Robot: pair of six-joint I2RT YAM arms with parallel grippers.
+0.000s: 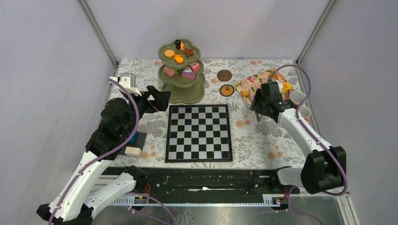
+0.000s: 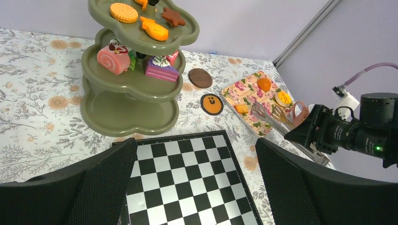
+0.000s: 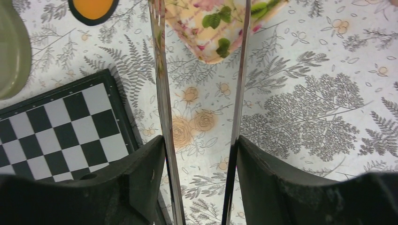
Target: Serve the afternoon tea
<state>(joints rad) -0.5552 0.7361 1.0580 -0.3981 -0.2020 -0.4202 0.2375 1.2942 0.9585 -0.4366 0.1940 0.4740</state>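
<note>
Looking down in the top view, the 3-tier stand [image 1: 187, 96] sits at the back, just behind the chessboard [image 1: 199, 132], with pastries [image 1: 179, 58] on its upper 2 tiers. 2 cups [image 1: 297, 97] stand far right. The left wrist view shows the left gripper [image 2: 196, 145] gaping, nothing between its fingers. In the right wrist view, the right gripper [image 3: 201, 145] clasps metal tongs [image 3: 159, 70], blades spread with nothing pinched, tips at a floral tray [image 3: 211, 23].

No writing, label, brand, number or sign can be read in any view.
</note>
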